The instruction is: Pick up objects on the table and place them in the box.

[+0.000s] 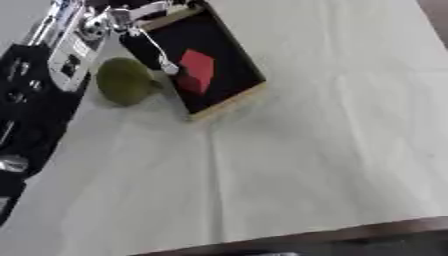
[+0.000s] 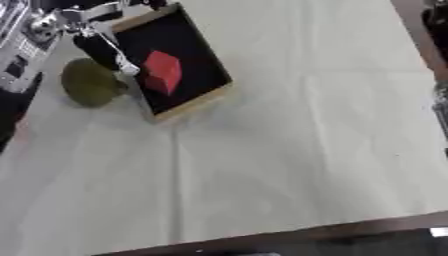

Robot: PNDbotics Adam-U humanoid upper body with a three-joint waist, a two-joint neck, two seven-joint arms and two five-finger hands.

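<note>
A shallow box (image 1: 231,103) with a wooden rim and black inside lies askew at the upper left of the white table. In it rests a red cube (image 1: 196,70). A round green fruit (image 1: 124,81) sits on the cloth just left of the box, touching or almost touching its left wall. My left arm comes in from the upper left, and the left hand (image 1: 142,44) hangs over the box's left edge, right above and beside the fruit. How the hand is set is hidden by blur. The right hand shows in neither view.
My left arm's black and silver parts (image 1: 35,90) fill the left edge. Dark and silver parts (image 2: 440,102) show at the right edge. White cloth (image 1: 306,150) covers the table to its dark front edge (image 1: 350,234).
</note>
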